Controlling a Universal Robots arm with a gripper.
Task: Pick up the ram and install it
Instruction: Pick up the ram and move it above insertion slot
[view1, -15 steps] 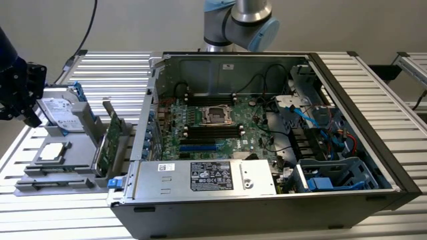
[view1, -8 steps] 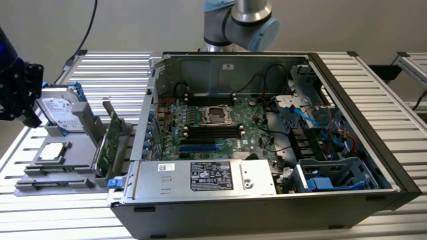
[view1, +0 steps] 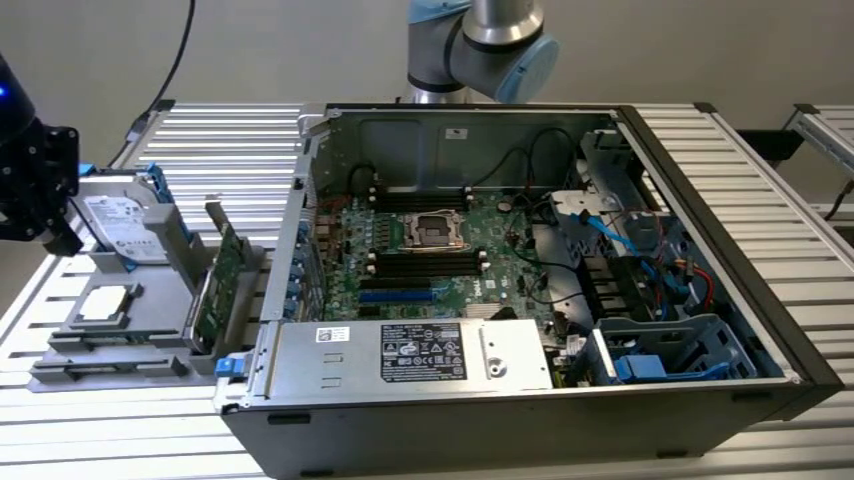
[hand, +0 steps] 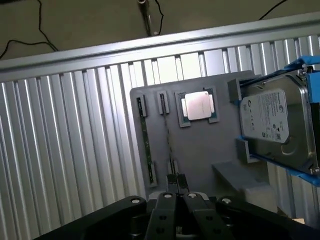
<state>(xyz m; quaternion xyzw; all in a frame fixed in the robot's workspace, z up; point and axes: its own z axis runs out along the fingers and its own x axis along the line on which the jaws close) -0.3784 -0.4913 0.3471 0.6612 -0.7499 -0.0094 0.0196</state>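
Gripper (hand: 176, 194) is empty, its fingers drawn together with at most a slit between them. It hangs over the grey holder plate (hand: 210, 150) and touches nothing. Ram (hand: 145, 142) is not picked. It stands on edge in a slot of that plate and reads as a narrow green strip with a small grey block at each end. Order across the plate: hard drive (hand: 272, 120) in its blue cradle, then CPU (hand: 197, 106), then an inner slot, then the ram's slot by the plate's outer edge. So the ram is on the far side of the CPU from the drive. Key relation: the ram's long axis runs parallel to the table slats (hand: 65, 160), pointing away from the fingertips toward the table's edge rail (hand: 150, 46). Its thickness lies along the line the fingers close on. The fingertips line up with the inner slot, not the ram, so the ram sits ahead of the tool, one slot to the side and clear of it. The inner slot shows only a thin dark line, and whether another stick sits there cannot be told. Open PC case (view1: 441, 140) stands apart from the holder with its motherboard (view1: 400, 250) exposed. With the ram in the holder, install looks not begun.
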